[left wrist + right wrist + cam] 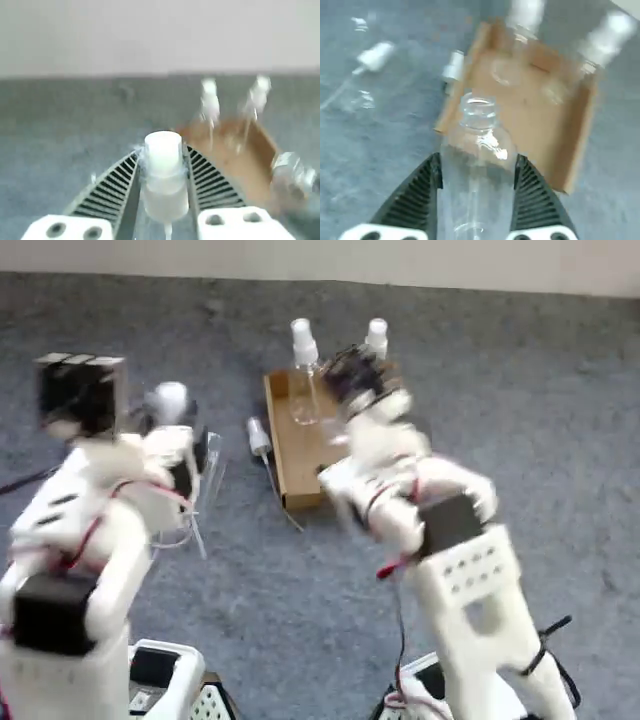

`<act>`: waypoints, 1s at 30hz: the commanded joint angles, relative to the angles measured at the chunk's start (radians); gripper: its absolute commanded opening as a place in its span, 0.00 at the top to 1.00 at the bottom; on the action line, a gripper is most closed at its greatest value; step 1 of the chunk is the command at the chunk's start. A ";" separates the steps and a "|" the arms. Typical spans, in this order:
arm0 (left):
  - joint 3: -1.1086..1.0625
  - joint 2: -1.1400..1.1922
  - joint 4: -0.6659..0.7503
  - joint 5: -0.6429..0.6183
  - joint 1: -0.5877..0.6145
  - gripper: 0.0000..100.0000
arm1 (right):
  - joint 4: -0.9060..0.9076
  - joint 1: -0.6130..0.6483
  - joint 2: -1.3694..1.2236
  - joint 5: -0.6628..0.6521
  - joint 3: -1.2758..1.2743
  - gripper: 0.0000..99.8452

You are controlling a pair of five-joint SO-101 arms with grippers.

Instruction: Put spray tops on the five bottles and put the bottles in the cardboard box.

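1. Pinching a spray top (164, 175), my left gripper (164, 152) grips its white cap on both sides.
2. My right gripper (478, 160) clamps an uncapped bottle (479, 130) by the body, near the cardboard box (530, 95).
3. I'd centre the top's tube over that open neck, then lower slowly.
4. 2 capped bottles (303, 370) stand in the box, and 1 loose top (258, 435) lies beside it.

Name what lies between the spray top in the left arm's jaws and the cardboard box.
A loose spray top lies on the carpet close beside the cardboard box, on the side toward the held spray top; the high view shows it.
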State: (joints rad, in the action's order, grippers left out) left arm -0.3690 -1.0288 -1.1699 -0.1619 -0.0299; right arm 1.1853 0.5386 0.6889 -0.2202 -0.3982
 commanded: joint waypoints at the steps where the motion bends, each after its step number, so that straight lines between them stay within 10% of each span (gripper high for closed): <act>1: 0.039 -0.097 0.109 -0.114 0.124 1.00 | -0.213 0.136 0.136 0.015 -0.197 1.00; 9: -0.015 -0.120 0.167 -0.334 0.177 1.00 | -0.499 0.328 0.314 0.009 -0.590 1.00; 30: -0.272 -0.124 0.296 -0.341 0.120 1.00 | -0.499 0.344 0.380 0.015 -0.668 1.00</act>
State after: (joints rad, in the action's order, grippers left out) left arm -0.6452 -1.1454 -0.9045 -0.4948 0.1158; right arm 0.7081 0.8715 1.0388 -0.2125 -1.0733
